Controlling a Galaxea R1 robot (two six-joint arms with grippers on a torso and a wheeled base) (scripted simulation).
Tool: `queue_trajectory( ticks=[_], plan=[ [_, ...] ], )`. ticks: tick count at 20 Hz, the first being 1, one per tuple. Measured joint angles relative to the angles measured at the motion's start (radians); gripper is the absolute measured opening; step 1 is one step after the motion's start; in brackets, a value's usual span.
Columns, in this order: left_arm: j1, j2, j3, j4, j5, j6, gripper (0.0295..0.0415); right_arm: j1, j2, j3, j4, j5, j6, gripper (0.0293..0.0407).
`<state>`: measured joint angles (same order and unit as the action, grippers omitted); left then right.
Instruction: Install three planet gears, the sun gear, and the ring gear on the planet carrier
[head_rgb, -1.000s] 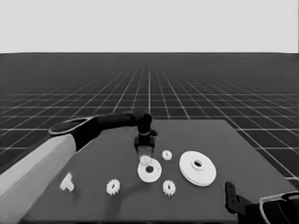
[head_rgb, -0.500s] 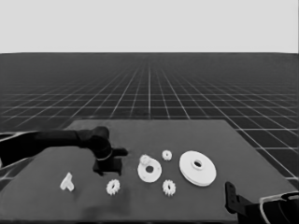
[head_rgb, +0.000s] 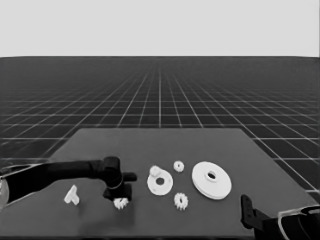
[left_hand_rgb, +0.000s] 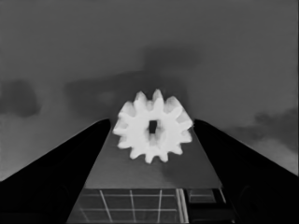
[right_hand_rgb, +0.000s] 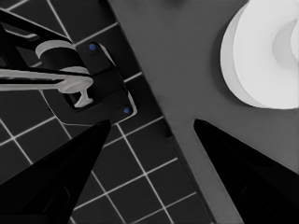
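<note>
My left gripper (head_rgb: 119, 196) is down at the table's front left, open, its fingers on either side of a planet gear (head_rgb: 120, 203). The left wrist view shows that gear (left_hand_rgb: 153, 127) flat on the table between the fingertips of the left gripper (left_hand_rgb: 152, 121). The planet carrier, the smaller round part (head_rgb: 161, 183), lies mid-table with one small gear (head_rgb: 155, 171) on its far left rim. Two more gears lie loose, one (head_rgb: 178, 166) behind the carrier and one (head_rgb: 181, 201) in front of it. The ring gear, the larger round part (head_rgb: 211, 179), lies to the right.
A thin white piece (head_rgb: 71, 195) lies left of the left gripper. My right gripper (head_rgb: 246, 209) waits at the lower right corner, open (right_hand_rgb: 152, 121), over the table's edge near the larger round part (right_hand_rgb: 268, 51). Dark machinery (right_hand_rgb: 88, 88) shows past the edge.
The left gripper left the smaller round part, where a gear now sits, swung left and came down around the front-left gear. The right arm has not moved.
</note>
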<state>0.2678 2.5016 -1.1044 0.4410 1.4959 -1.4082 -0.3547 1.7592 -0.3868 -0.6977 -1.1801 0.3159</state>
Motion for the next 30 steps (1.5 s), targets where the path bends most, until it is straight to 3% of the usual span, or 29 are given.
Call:
queue_trajectory(
  ticks=[4, 6, 14, 15, 17, 20, 24, 26, 30],
  plan=[
    [0.007, 0.002, -0.007, 0.007, -0.004, 0.004, 0.0385, 0.000, 0.000, 0.000, 0.000, 0.000, 0.000, 0.0385],
    [0.007, 0.002, -0.008, 0.008, -0.004, 0.004, 0.0314, 0.000, 0.000, 0.000, 0.000, 0.000, 0.000, 0.0385],
    [0.007, 0.002, -0.008, 0.008, -0.005, 0.004, 0.0313, 0.000, 0.000, 0.000, 0.000, 0.000, 0.000, 0.0385],
    [-0.072, -0.020, 0.068, -0.075, 0.034, -0.038, 0.0313, 0.000, 0.000, 0.000, 0.000, 0.000, 0.000, 0.0385],
    [-0.177, -0.032, 0.119, -0.171, 0.054, -0.071, 0.0312, 0.000, 0.000, 0.000, 0.000, 0.000, 0.000, 0.0385],
    [-0.222, -0.034, 0.130, -0.215, 0.057, -0.080, 0.0312, 0.000, 0.000, 0.000, 0.000, 0.000, 0.000, 0.0385],
    [-0.231, -0.035, 0.131, -0.225, 0.058, -0.081, 0.0312, 0.000, 0.000, 0.000, 0.000, 0.000, 0.000, 0.0385],
    [-0.250, 0.267, -0.093, -0.244, 0.079, -0.171, 0.0312, 0.000, 0.000, 0.000, 0.000, 0.000, 0.000, 0.0385],
    [-0.256, 0.424, -0.271, -0.251, 0.071, -0.136, 0.0312, 0.000, 0.000, 0.000, 0.000, 0.000, 0.000, 0.0385]
  ],
)
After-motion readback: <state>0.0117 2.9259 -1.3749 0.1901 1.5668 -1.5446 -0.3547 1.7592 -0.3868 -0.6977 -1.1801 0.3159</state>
